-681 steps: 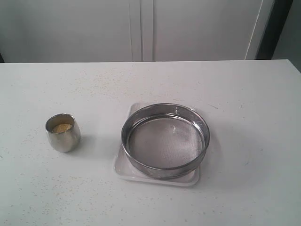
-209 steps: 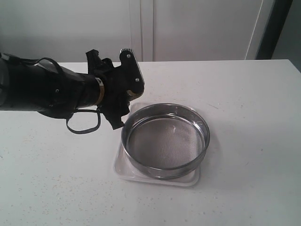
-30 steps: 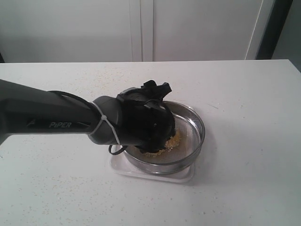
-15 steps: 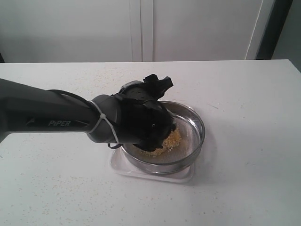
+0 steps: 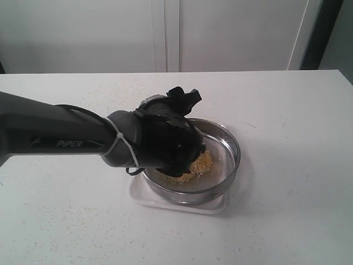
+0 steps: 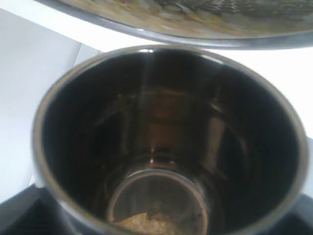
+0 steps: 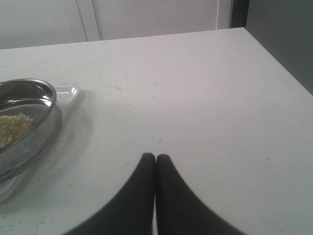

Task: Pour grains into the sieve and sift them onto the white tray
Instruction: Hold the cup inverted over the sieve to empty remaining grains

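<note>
Now sandy grains heaped in mesh sieve; steel cup nearly empty

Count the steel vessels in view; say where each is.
2. The sieve sits on the white tray; the steel cup, shown only by the left wrist view, is over the sieve. The arm may hide others.

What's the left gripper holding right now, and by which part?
The steel cup, tipped over the sieve, gripped by its outer wall; the exact spot is hidden.
</note>
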Motion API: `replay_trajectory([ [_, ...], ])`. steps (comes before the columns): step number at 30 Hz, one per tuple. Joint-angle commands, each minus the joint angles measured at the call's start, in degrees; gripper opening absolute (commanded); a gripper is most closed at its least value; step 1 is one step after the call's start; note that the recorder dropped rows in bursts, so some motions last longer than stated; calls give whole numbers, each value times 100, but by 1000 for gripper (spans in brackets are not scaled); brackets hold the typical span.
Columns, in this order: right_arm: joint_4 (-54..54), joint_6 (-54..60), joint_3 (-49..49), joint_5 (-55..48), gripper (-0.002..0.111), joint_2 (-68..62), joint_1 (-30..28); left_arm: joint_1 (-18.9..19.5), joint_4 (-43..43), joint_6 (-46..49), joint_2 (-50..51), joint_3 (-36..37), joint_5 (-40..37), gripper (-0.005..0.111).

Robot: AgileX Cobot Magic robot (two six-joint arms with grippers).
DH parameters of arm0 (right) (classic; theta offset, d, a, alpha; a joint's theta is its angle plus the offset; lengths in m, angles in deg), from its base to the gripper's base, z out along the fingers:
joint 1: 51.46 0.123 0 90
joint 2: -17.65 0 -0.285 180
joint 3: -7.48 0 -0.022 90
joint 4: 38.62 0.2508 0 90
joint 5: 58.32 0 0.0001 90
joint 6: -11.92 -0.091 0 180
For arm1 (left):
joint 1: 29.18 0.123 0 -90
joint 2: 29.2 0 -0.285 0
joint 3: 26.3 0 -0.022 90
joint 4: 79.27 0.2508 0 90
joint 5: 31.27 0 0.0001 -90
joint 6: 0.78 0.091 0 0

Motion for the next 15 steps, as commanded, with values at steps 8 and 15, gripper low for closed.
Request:
replay_trajectory([
  [8,16,7,32,82,0,32,-33,28,-135,310,-123,-29,-342,0],
  [15,16,7,32,82,0,32,-33,15,341,-11,-208,-29,-279,0],
])
